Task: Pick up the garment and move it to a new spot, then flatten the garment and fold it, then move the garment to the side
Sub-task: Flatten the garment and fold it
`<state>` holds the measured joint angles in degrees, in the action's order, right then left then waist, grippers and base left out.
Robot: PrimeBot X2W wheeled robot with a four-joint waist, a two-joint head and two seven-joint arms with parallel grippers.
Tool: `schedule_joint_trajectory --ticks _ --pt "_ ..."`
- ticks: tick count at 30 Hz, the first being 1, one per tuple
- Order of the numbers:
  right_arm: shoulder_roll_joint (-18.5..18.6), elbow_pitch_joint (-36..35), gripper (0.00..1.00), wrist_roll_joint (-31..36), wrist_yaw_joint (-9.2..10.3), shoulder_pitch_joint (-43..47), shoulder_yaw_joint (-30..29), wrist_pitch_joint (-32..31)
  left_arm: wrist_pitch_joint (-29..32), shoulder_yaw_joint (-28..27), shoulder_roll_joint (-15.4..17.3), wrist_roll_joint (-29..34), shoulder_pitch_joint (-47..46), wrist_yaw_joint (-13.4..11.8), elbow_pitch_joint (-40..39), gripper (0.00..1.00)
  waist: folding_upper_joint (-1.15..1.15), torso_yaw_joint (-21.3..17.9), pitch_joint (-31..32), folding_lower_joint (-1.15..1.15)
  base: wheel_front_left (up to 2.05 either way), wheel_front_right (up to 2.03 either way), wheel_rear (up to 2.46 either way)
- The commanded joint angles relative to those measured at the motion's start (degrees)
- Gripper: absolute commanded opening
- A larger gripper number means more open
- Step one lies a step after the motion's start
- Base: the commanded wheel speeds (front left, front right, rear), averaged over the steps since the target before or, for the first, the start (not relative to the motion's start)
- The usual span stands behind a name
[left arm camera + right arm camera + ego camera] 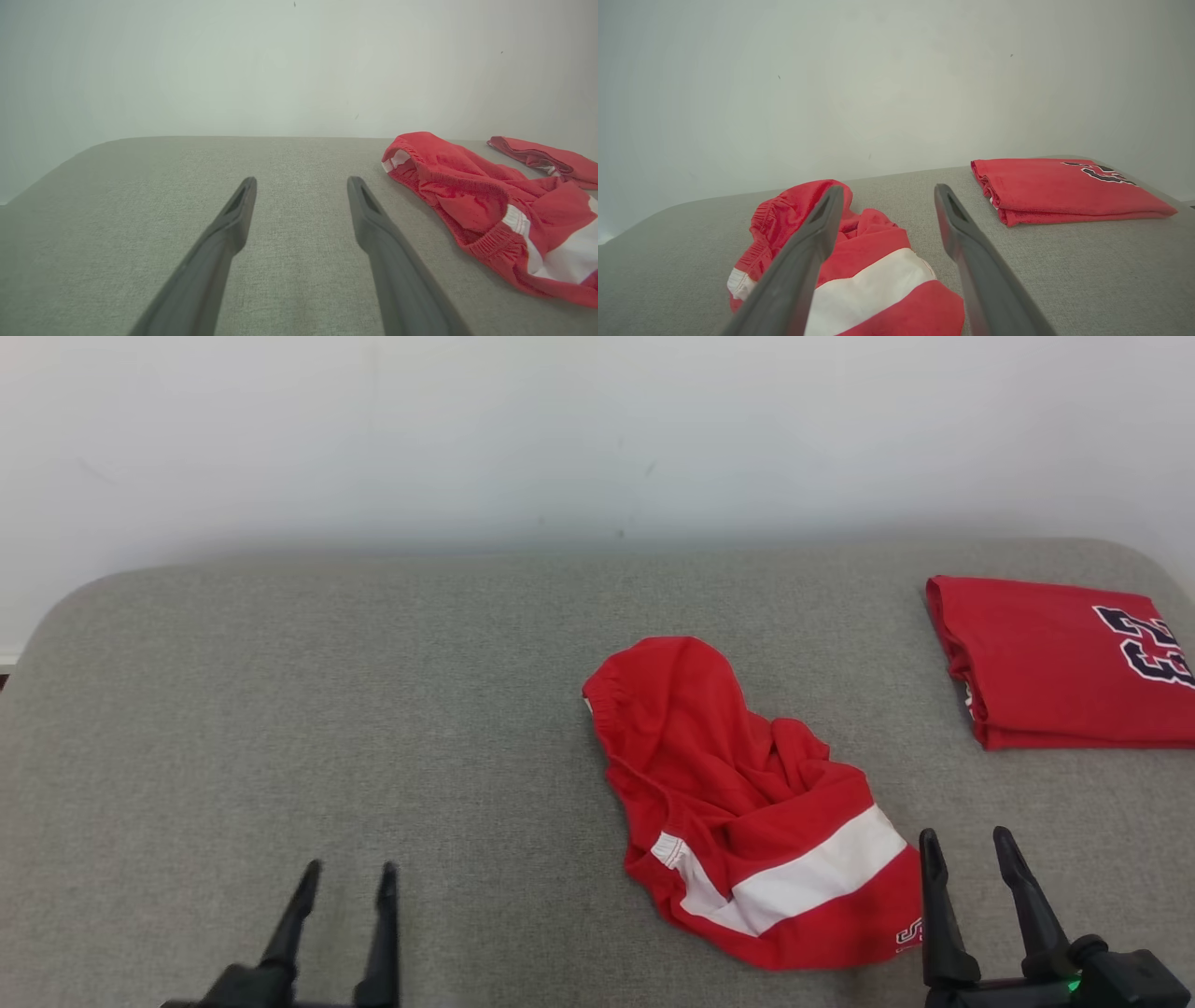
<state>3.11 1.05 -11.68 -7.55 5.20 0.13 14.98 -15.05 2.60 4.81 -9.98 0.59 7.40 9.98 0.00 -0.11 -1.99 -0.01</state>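
Grey padded surface (pixel 280 709); crumpled red shorts (pixel 738 803) at 4 o'clock, folded jersey (pixel 1046 663) at 3 o'clock. Left gripper (pixel 350 868), right gripper (pixel 964 835) spread, empty. Risk: multi-layer pinch, shorts bunching.

A grey, fabric-covered bench (pixel 280 709) with rounded far corners is set against a plain white wall (pixel 467 429). A folded red shirt (pixel 1046 663) is laid flat near the bench's far right corner, with its thick folded edge turned toward the middle. Dark numerals outlined in white are printed on its top face. A few small dark specks are scattered on the wall.
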Motion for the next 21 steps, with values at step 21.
schedule_joint_trajectory --ticks 21 --pt "-0.2 3.6 1.0 -2.1 0.15 -4.4 3.1 0.3 1.2 27.5 6.3 -6.6 -19.2 0.0 12.3 1.0 0.0 -13.0 -7.0 0.01 0.0 0.0 0.0"
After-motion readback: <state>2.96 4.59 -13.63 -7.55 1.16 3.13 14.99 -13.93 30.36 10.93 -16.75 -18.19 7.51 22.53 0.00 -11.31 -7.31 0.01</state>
